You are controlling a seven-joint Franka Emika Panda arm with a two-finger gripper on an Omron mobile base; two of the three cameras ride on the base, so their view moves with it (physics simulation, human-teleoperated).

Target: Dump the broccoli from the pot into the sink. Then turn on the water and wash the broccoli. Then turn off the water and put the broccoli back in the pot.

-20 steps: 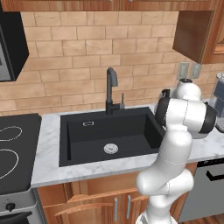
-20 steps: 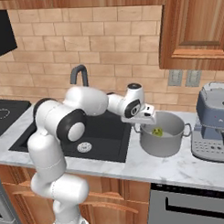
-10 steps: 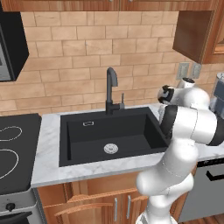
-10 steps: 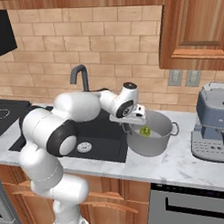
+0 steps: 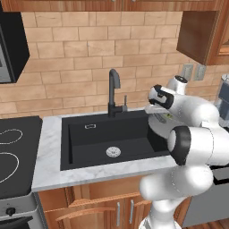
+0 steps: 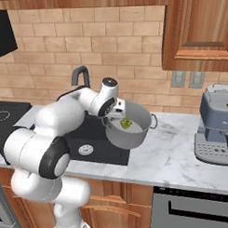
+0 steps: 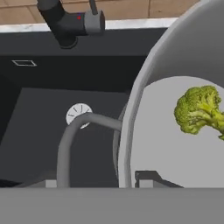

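Note:
My gripper (image 6: 116, 111) is shut on the left rim of the grey pot (image 6: 133, 131), beside its loop handle (image 7: 72, 135). The pot hangs tilted over the right edge of the black sink (image 5: 89, 143). The yellow-green broccoli (image 6: 125, 123) lies inside on the pot's floor (image 7: 199, 109). In the left base view the pot (image 5: 157, 126) peeks out behind my arm, under the gripper (image 5: 155, 109). Below and to the left sits the silver drain (image 7: 78, 114). The dark faucet (image 5: 114, 89) stands behind the basin, and no stream falls from it.
A grey coffee machine (image 6: 216, 126) stands on the marble counter (image 6: 173, 151) to the right of the pot. The black stovetop (image 5: 13, 152) lies left of the sink. Wall cabinets hang above, and the brick wall carries outlets (image 6: 187, 79).
The arm has swung left, carrying the pot off the counter to the sink's right edge and tipping it. The broccoli has stayed inside.

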